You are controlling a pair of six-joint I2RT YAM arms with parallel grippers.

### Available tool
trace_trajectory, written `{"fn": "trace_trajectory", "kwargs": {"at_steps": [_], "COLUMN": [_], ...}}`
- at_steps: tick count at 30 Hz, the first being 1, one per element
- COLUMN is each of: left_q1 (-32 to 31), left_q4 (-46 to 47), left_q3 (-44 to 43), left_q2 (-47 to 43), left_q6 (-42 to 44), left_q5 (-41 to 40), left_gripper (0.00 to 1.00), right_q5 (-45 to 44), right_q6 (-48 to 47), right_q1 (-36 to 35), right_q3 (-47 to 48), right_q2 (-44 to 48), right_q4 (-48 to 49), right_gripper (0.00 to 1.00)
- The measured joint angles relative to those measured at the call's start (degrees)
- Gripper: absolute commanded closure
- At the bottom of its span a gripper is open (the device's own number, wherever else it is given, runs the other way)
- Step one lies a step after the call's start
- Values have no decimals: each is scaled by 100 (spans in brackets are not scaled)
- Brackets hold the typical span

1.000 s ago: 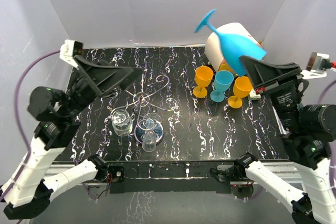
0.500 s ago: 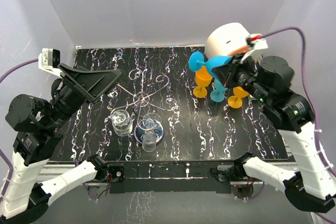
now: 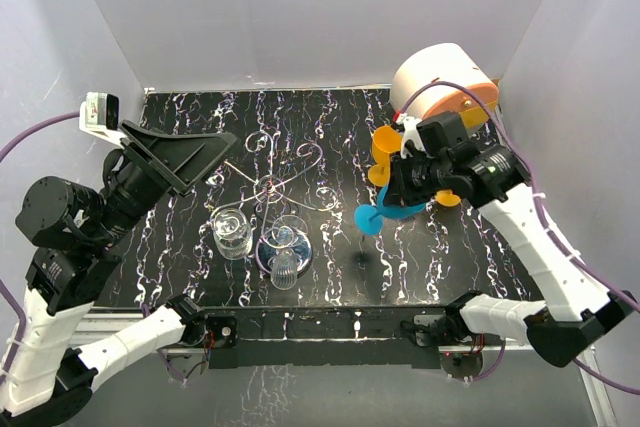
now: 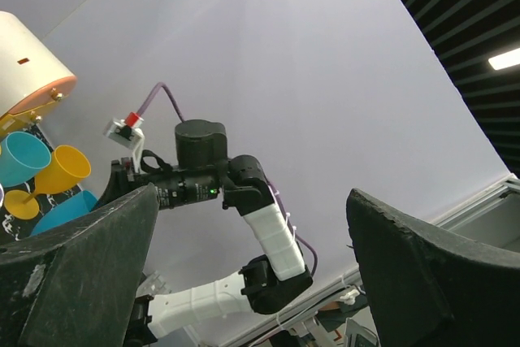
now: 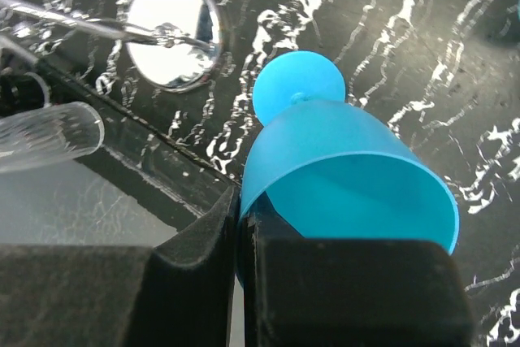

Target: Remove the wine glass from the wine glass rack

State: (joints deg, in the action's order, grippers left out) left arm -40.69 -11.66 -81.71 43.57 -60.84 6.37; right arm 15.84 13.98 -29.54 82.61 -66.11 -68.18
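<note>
My right gripper is shut on the rim of a blue wine glass. It holds the glass tilted just above the black marbled table, foot toward the front left, right of the wine glass rack. In the right wrist view the rim is pinched between my right gripper's fingers, with the blue bowl ahead and the rack's round shiny base beyond it. Clear glasses hang by the rack. My left gripper is open and empty, raised above the table's left side; it also shows in the left wrist view.
Orange glasses stand right of the rack, behind my right gripper. A white cylinder with an orange face sits at the back right. Another clear glass hangs near the front by the rack's base. Grey walls enclose the table.
My right arm has swung down from high at the back right, carrying the blue glass down to just above the table. The left arm drew back to the left.
</note>
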Motion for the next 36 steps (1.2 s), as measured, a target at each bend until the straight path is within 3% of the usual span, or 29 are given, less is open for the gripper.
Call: {"fn": "trace_trajectory", "kwargs": {"at_steps": [12, 31, 36], "left_q1": [0, 0, 0], "left_q4": [-61, -358, -398], "left_q3": [2, 0, 0], "left_q2": [13, -101, -184], "left_q6": [-70, -63, -66], "left_q5": [-17, -238, -284], "left_gripper": [1, 1, 1], "right_q5": [-1491, -2636, -2702], "right_q6": [393, 358, 326], "right_q1": [-243, -417, -417], "right_q3": [317, 186, 13], "right_q2": [-1928, -2653, -2653], "right_q4": [79, 1163, 1338], "right_gripper": [100, 100, 93]}}
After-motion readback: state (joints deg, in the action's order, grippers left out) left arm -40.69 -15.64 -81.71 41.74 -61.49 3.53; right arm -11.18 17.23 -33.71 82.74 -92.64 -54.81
